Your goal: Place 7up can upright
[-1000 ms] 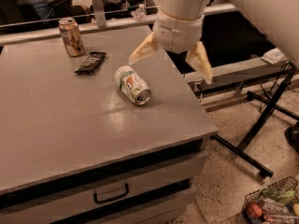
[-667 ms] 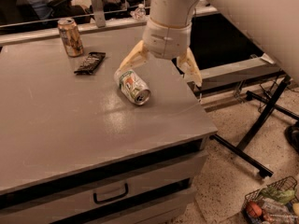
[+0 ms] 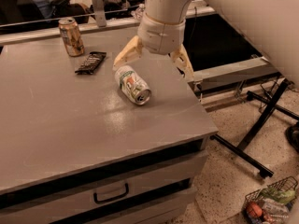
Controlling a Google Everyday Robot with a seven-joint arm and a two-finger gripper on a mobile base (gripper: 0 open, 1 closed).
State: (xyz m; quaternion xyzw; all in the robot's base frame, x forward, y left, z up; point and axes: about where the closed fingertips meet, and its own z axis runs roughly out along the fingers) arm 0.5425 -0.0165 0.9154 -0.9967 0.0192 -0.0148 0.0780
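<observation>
Grey cabinet-style table (image 3: 56, 120) fills the left and centre of the view. Drawers in its front face, one with a dark handle (image 3: 111, 194).

Far left corner of the top: gold-brown can (image 3: 71, 36), upright, near the back edge. Just right of it and a little nearer the camera: flat black packet (image 3: 90, 62) lying on the surface, apart from the can.

Centre of the top: 7up can (image 3: 133, 84) lying on its side, not upright. Pale body with green lettering and a red-orange spot. Silver end points toward the camera and to the right; the other end points back toward the packet. It rests on the table with nothing touching it.

Gripper (image 3: 153, 70) hangs above and slightly behind the 7up can, on a white wrist coming down from the top of the view. The two tan fingers are spread wide and hold nothing. One fingertip (image 3: 120, 62) sits just beside the rear end of the can, contact not confirmed. The other fingertip (image 3: 188, 73) is out over the table's right edge, well apart from the can.

Right of the table: black metal stand (image 3: 261, 125) with legs on a speckled floor. Bottom right corner: wire basket (image 3: 252, 197) with mixed items inside, not identifiable.
</observation>
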